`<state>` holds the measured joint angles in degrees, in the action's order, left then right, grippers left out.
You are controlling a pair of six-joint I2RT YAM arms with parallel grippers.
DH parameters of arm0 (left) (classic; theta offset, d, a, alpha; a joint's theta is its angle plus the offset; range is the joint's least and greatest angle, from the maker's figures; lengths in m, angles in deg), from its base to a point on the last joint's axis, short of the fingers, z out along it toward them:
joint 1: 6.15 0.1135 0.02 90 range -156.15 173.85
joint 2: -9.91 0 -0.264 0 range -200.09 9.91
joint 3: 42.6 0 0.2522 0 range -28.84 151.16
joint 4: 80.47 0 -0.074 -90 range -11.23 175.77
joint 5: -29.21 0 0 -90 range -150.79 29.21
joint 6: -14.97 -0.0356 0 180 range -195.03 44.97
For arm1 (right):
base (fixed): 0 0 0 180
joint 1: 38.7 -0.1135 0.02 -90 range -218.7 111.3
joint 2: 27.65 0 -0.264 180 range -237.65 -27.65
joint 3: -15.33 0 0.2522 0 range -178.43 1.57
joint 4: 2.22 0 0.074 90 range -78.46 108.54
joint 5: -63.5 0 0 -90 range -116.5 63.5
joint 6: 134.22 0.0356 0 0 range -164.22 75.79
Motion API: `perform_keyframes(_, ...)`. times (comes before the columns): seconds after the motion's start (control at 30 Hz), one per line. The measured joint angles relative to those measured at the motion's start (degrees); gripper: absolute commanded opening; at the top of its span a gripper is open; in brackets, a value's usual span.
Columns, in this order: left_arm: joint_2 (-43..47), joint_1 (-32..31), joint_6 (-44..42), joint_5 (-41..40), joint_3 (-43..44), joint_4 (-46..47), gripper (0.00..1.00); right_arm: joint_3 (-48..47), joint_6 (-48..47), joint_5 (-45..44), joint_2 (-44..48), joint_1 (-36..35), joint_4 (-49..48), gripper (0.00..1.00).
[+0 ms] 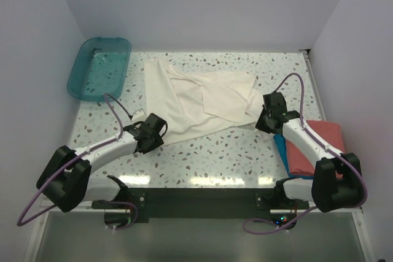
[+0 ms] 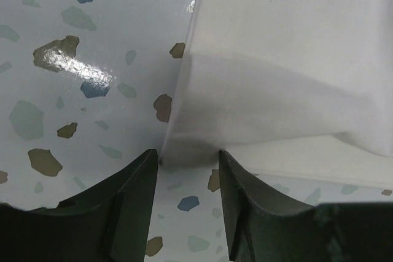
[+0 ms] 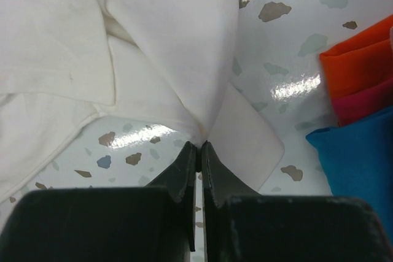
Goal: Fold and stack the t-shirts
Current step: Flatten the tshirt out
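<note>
**White shirt last: secure both corners before we lift**

The white shirt [image 1: 196, 99] lies rumpled and partly doubled over itself in the middle of the table [image 1: 215, 151]. The red shirt [image 1: 319, 142] sits folded at the right edge, with the blue shirt [image 1: 281, 150] showing from under its left side. We judge those two done and this one still to fold. The tub [image 1: 101, 69] stands at the far left corner, well apart from the work.

Our right claw [image 3: 200, 151] is pressed together on a gathered fold at the shirt's right side, and the cloth fans away from the pinch. Our left claw [image 2: 187, 170] is spread and low over the table. The shirt's near left corner lies right at the mouth of its jaws but is not gripped.

As we read it, the step in hand is taking that corner. We should ease the left claw forward until the corner sits well inside the jaws, so that closing catches more than the tip. The wrist view shows a second layer just beside the corner. We should decide whether to take it too, not catch it by chance.

Once both sides are held, we should raise them together and draw them apart to pull the creases flat. The right pinch looks bunched, so it may need a regrasp. We must also keep the trailing cloth off the stack nearby.
</note>
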<state>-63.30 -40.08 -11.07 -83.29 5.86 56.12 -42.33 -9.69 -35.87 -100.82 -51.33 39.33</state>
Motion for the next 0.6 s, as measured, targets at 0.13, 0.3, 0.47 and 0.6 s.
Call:
perform_keyframes(0.13,-1.5,0.0,-0.4,0.2,-0.5,1.9,0.36,0.0,0.0,0.1,0.0,0.0,0.0,0.00)
perform_keyframes(0.3,-2.0,0.2,-1.9,0.6,-0.6,3.3,0.02,0.0,0.0,0.2,0.0,0.0,0.0,0.00)
perform_keyframes(0.47,-0.2,2.0,-5.0,1.0,1.2,0.9,0.00,-0.5,-0.1,0.1,0.2,0.0,0.9,0.00)
perform_keyframes(0.6,7.1,2.8,-8.5,-0.8,8.5,-4.1,0.00,-3.8,-0.3,-0.2,2.4,0.0,4.0,0.00)
